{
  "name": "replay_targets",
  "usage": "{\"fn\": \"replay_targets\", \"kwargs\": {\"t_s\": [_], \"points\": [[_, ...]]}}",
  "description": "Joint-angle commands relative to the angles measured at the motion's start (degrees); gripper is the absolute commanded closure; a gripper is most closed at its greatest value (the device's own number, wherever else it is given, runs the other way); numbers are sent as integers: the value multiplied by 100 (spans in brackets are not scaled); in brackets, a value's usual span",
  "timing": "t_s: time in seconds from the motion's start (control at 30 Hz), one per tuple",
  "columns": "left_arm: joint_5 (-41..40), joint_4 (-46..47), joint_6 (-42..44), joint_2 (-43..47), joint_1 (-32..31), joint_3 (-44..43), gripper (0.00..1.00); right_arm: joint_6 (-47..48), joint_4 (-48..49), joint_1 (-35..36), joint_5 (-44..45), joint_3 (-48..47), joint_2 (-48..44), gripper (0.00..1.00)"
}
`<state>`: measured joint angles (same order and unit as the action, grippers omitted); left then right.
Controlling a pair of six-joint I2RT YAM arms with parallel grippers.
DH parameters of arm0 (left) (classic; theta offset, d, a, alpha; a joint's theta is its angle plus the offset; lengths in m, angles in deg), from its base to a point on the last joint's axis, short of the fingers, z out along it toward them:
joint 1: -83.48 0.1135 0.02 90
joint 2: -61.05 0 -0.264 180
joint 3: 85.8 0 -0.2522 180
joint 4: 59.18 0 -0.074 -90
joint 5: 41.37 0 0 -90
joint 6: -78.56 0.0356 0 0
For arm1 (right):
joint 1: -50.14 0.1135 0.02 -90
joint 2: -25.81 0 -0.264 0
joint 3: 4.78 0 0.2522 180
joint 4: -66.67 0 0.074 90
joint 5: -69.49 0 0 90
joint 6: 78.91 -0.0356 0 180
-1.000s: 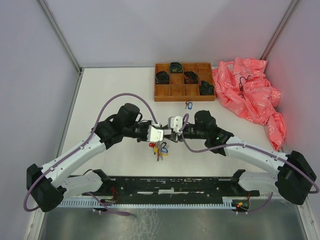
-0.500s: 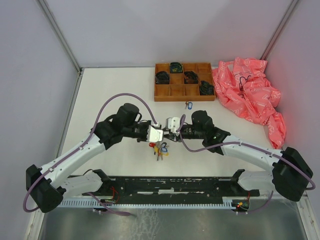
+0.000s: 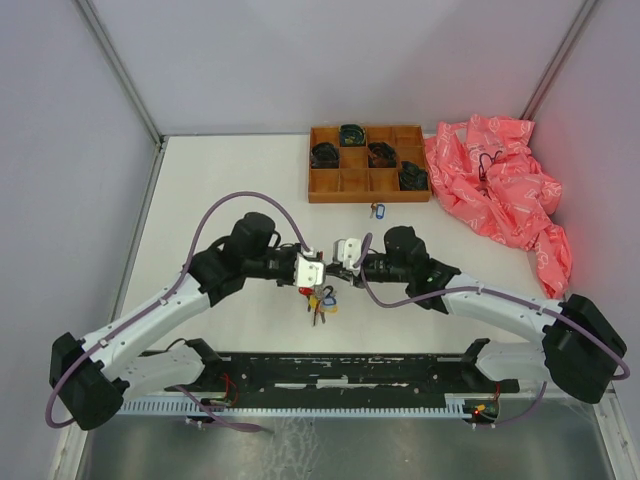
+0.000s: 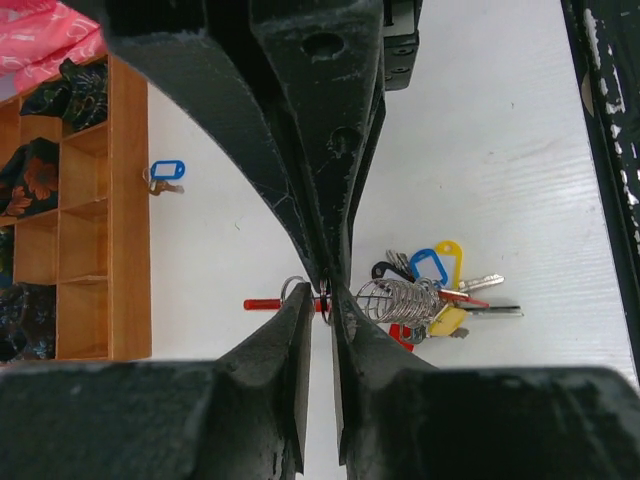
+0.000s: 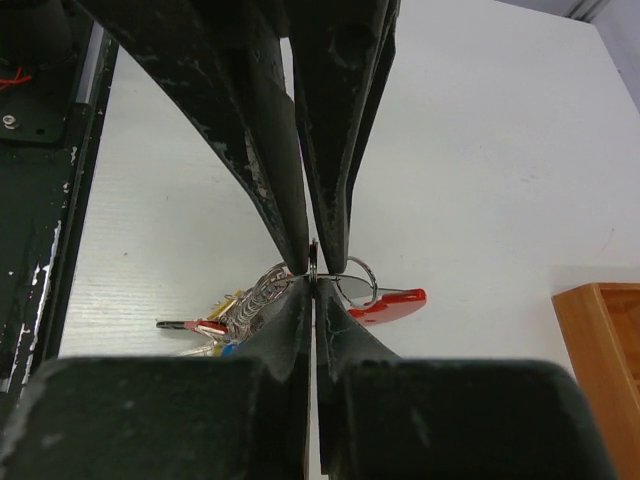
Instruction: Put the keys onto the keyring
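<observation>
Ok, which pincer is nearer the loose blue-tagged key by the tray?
Right. The right pincer, shut on the keyring, sits near-left of the blue-tagged key; the left pincer's tips are at the keyring too, its body farther left.

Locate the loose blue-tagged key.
In the top view the blue-tagged key lies on the table, just beside the near edge of the wooden tray, toward its right half.

Right fingers (image 5: 330, 120) pinched tight together, left fingers (image 4: 310, 120) slightly parted.
</observation>
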<state>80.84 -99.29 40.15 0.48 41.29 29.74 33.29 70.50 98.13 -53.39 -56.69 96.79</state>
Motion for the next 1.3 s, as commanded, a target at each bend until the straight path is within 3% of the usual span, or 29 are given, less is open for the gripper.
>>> {"fn": "replay_targets", "kwargs": {"t_s": [0.0,0.23,0.3,0.63,1.27], "points": [[297,1595,-927,484,95,541,77,-187,663,-56,173,219,-319,99],[873,5569,-3246,1011,632,2500,70,-772,1495,-303,-51,577,-421,99],[1023,6034,-3528,900,754,2710,69,-843,1683,-339,-46,682,-480,99],[1501,7354,-4196,408,1150,3031,63,-1081,2272,-456,-275,914,-491,99],[1917,8075,-4729,-249,1187,3071,67,-1379,2825,-575,-547,1029,-516,99]]}}
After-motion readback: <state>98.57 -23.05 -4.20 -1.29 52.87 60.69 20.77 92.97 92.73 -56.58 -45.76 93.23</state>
